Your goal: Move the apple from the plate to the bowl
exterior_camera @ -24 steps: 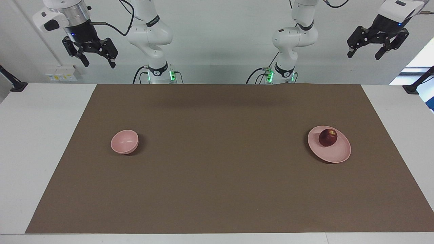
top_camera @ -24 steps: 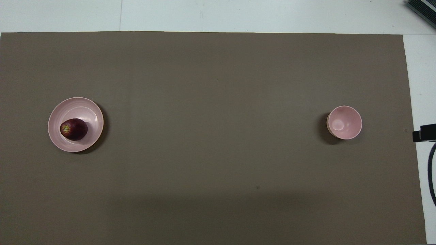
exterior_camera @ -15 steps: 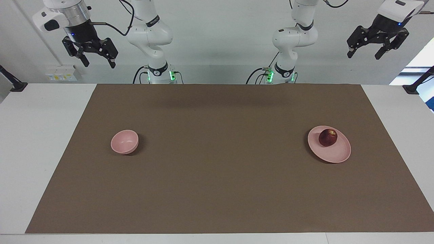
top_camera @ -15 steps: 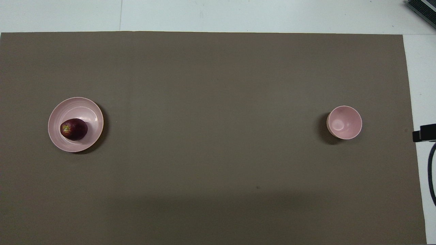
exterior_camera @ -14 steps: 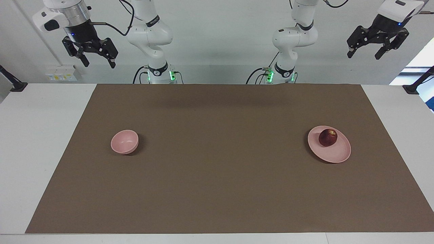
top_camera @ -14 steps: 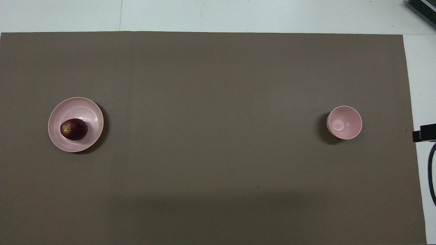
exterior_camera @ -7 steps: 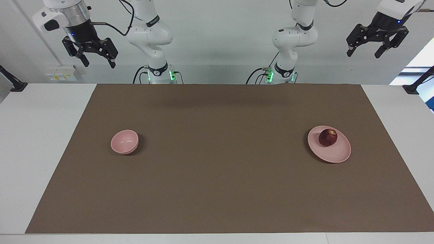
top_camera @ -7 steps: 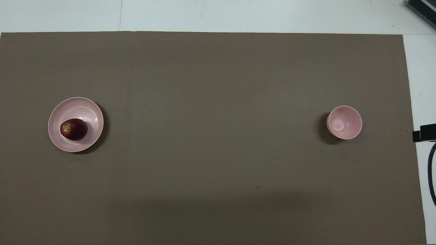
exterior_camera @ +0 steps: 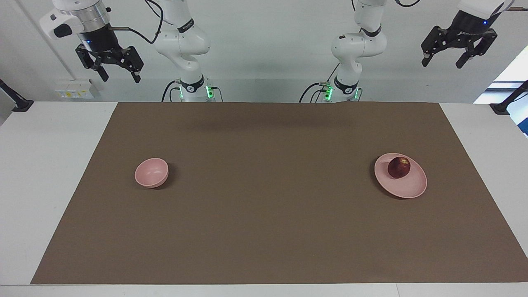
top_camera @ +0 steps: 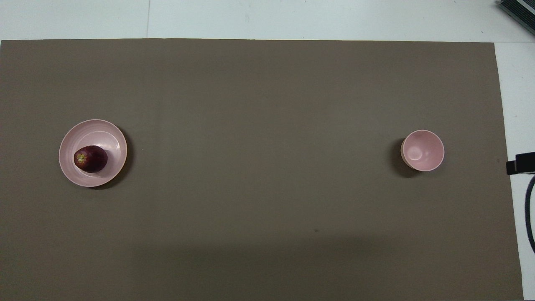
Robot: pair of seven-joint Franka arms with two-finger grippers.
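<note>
A dark red apple [exterior_camera: 398, 167] [top_camera: 90, 158] lies on the flat pale pink plate [exterior_camera: 408, 187] [top_camera: 100, 133], toward the left arm's end of the brown mat. The small deep pink bowl [exterior_camera: 151, 173] [top_camera: 422, 150] stands empty toward the right arm's end. My left gripper [exterior_camera: 442, 62] hangs open and empty high up near the robots' edge of the table at its own end, well away from the plate. My right gripper [exterior_camera: 119, 75] waits open and empty, high up at the other end. Only part of my right gripper shows in the overhead view.
A brown mat [exterior_camera: 264, 231] [top_camera: 259, 209] covers most of the white table [exterior_camera: 45, 165]. Black camera mounts [exterior_camera: 505, 105] stand at both ends of the table, and a black cable [top_camera: 528, 209] hangs at the right arm's gripper.
My left gripper has risen slightly. The right arm, apple, plate and bowl have not moved.
</note>
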